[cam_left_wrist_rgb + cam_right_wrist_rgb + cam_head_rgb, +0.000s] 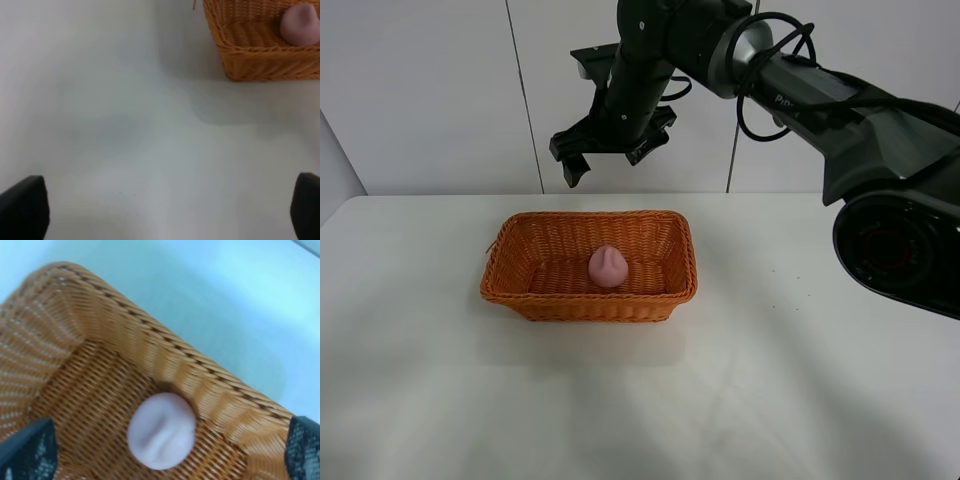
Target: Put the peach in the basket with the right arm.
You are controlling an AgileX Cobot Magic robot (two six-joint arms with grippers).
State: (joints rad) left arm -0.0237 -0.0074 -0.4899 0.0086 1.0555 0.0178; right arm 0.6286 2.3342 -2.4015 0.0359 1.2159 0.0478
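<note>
We see the peach (608, 266) lying inside the basket (590, 302), so the task looks done. The right gripper (605, 160) hangs above the far rim, spread wide and apparently empty; only pulling back is left.

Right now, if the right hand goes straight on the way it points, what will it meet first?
Probably the peach in the basket: the wrist view shows it between the open fingers of the right hand. Depth is unclear.
</note>
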